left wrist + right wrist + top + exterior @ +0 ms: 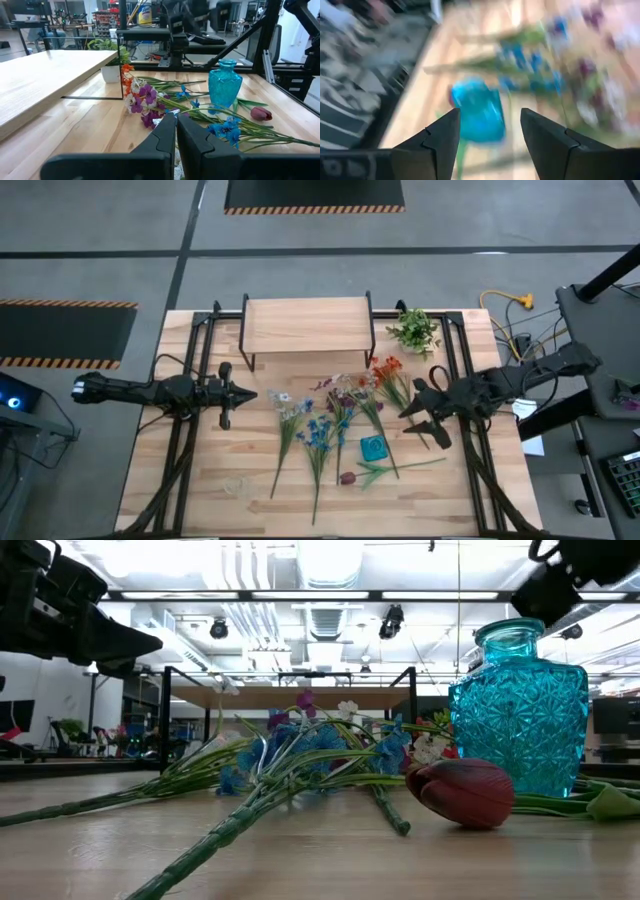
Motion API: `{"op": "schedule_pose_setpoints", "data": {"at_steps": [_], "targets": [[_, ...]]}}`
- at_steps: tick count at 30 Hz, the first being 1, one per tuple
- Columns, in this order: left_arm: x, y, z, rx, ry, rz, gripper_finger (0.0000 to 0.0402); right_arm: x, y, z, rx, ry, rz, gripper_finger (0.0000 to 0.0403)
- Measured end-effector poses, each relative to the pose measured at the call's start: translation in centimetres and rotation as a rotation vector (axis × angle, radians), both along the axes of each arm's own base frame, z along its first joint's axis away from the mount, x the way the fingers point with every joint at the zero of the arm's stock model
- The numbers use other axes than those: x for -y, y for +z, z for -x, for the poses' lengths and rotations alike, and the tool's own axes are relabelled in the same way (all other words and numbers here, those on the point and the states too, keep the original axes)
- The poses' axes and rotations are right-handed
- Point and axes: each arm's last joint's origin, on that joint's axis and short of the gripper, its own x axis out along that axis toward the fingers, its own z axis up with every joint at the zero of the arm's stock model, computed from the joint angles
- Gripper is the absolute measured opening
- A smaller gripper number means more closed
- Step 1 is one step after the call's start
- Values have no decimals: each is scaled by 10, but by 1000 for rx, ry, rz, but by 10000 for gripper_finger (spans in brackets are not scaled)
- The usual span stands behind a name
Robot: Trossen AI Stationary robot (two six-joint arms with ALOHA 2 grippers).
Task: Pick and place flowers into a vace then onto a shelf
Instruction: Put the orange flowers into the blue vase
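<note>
The flowers [330, 420] lie flat in a loose spread on the table's middle, blooms toward the shelf and stems toward the near edge. A dark red bud [347, 477] lies in front of them. The blue glass vase [373, 448] stands upright on its base among the stems. The shelf [308, 325] stands at the far middle. My left gripper [262, 395] hovers shut to the left of the flowers, touching nothing. My right gripper [418, 418] is open above the table, to the right of the vase. The vase [479, 115] shows blurred beyond its fingers.
A bushy green plant [414, 330] in a white pot stands to the right of the shelf. Black metal frame rails [196, 370] run along both sides of the table. Bare wood lies near the front left corner [190, 490].
</note>
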Motion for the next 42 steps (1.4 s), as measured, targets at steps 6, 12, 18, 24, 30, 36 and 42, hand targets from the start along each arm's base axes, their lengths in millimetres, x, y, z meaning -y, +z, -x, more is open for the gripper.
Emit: {"op": "schedule_pose_setpoints", "data": {"at_steps": [6, 12, 18, 24, 30, 36, 42], "targets": [[0, 0, 0, 0, -1, 0, 0, -2, -13, -3, -268, -274, -37, 198], [0, 0, 0, 0, -3, 0, 0, -3, -37, -10, -442, -464, -125, 198], [0, 0, 0, 0, -3, 0, 0, -4, -60, -18, -552, -697, -146, 198], [0, 0, 0, 0, -3, 0, 0, -6, -79, -24, -643, -816, -113, 198], [0, 0, 0, 0, -2, 0, 0, -8, -95, -30, -718, -870, -66, 195], [0, 0, 0, 0, -2, 0, 0, -7, -110, -33, -786, -896, 2, 184], [0, 0, 0, 0, -1, 0, 0, -8, -119, -36, -823, -906, 40, 172]]}}
